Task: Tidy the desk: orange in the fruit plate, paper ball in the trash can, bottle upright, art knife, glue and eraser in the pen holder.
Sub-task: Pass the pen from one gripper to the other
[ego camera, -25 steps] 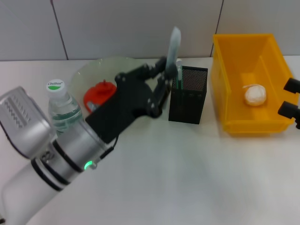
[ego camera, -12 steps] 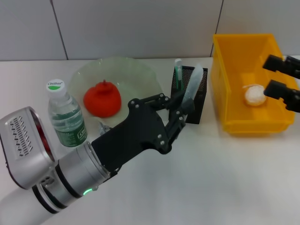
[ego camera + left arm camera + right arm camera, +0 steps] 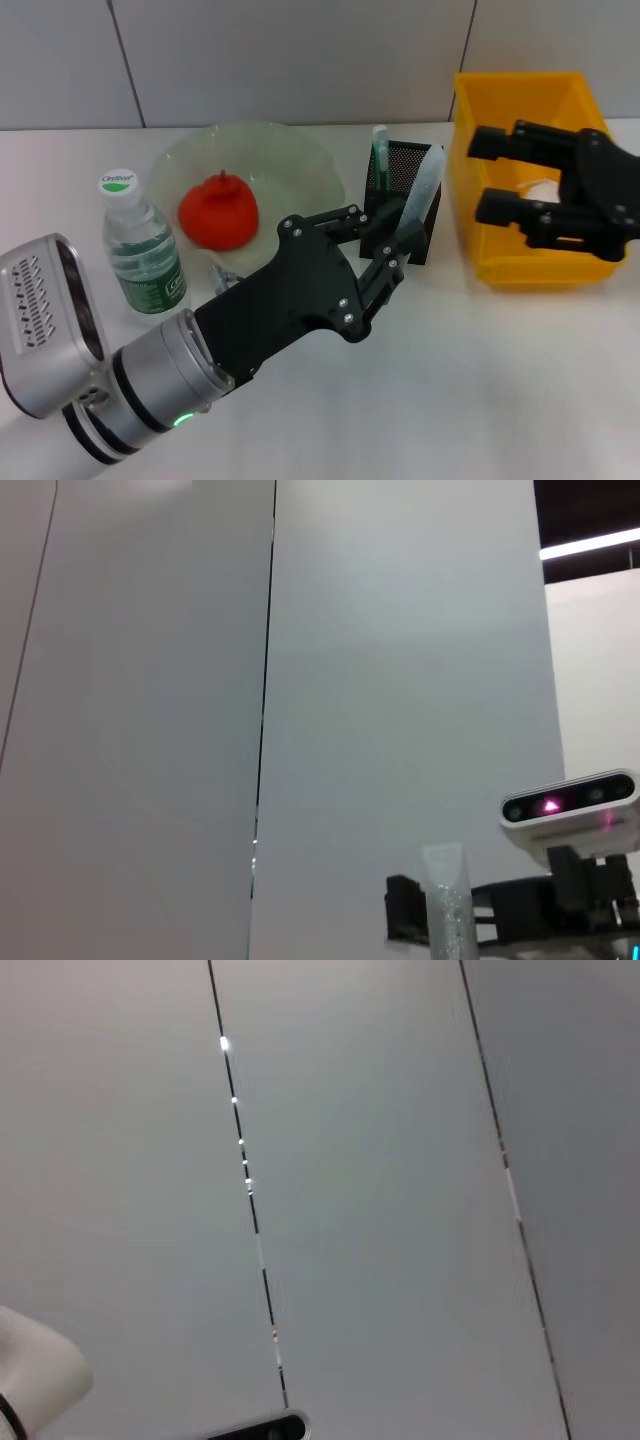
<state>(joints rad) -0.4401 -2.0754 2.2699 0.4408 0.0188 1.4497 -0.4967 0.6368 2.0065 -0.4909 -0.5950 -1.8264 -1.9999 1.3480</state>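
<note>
Black mesh marks your landmark: the pen holder (image 3: 403,200) stands on the white desk (image 3: 480,390), with the art knife upright inside it at its back left corner. Your left gripper (image 3: 395,245) sits just in front of the pen holder, its fingers clenched on a pale translucent stick (image 3: 417,192), the glue, whose tip leans up across the holder's front face. Left of the pen holder you have the fruit plate (image 3: 300,160) with the orange (image 3: 218,210) resting in it, and farther left the bottle (image 3: 140,250) stands upright. Right of the pen holder is the trash can (image 3: 480,220); your right gripper (image 3: 500,180) hangs over it with fingers spread apart, grasping nothing, and the paper ball (image 3: 540,187) peeks out between them.
</note>
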